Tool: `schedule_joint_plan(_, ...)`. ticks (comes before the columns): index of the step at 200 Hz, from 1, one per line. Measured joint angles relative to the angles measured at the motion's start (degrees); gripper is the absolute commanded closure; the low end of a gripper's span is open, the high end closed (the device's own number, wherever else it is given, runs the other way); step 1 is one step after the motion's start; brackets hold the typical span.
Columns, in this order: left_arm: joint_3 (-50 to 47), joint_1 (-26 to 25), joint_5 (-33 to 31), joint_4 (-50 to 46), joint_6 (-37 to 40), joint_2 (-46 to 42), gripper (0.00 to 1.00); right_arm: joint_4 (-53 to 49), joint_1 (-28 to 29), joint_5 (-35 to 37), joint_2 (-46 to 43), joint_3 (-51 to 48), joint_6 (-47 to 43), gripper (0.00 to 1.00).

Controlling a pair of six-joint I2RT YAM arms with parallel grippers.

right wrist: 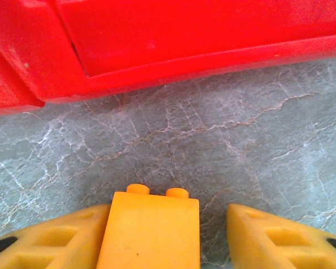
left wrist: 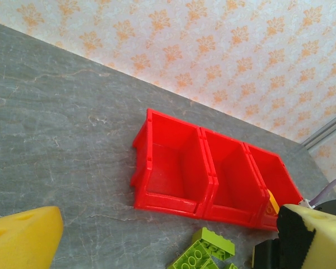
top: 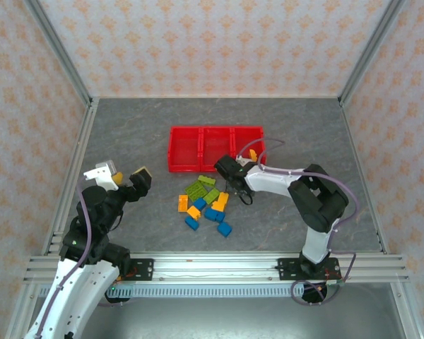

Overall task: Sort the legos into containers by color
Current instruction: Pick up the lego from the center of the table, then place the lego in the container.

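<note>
Right wrist view has the right tool point(right wrist: 168, 230) low over the grey marbled tabletop point(right wrist: 229, 140), its yellow foam fingers point(right wrist: 50, 241) parted around a small orange plastic studded brick point(right wrist: 151, 230). The brick touches the finger on the left of that view. A narrow strip of tabletop shows between it and the other finger, so the tool is not clamped on it. The brick rests on the tabletop. Just beyond the brick's two studs runs the front wall of the bright red plastic three-bin tray point(right wrist: 157, 39).

From the top external camera, the right tool point(top: 228, 168) sits just in front of the tray point(top: 175, 150), near the wall between its middle and right-hand bins. A second orange piece point(top: 253, 153) lies in the right-hand bin. On the near side of the tray, just beside this tool, the loose legos lie scattered on the tabletop: lime green bricks point(top: 198, 188), orange bricks point(top: 183, 203) and blue bricks point(top: 225, 228).

Well to the left of that scatter is the left tool point(top: 125, 174), spread wide. In the left wrist view its foam pads point(left wrist: 22, 235) sit at the two bottom corners, with the tray point(left wrist: 140, 168) ahead and lime green bricks point(left wrist: 204, 252) at the lower edge.
</note>
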Motion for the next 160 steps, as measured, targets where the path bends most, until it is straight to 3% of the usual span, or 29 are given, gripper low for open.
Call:
schedule_joint_plan(80, 0.0, 0.0, -1.0, 0.0, 0.0, 0.0, 0.01, -0.3, 0.3, 0.1, -1.2, 0.7, -1.6, 0.67)
schedule_joint_plan(104, 0.0, 0.0, -1.5, 0.0, 0.0, 0.1, 0.01, -1.3, 0.3, -0.2, -4.2, 3.8, -3.6, 0.80)
schedule_joint_plan(160, 0.0, 0.0, -1.4, 0.0, -0.2, 0.8, 0.01, -3.7, 0.3, 2.5, -5.5, 17.1, -10.1, 0.80)
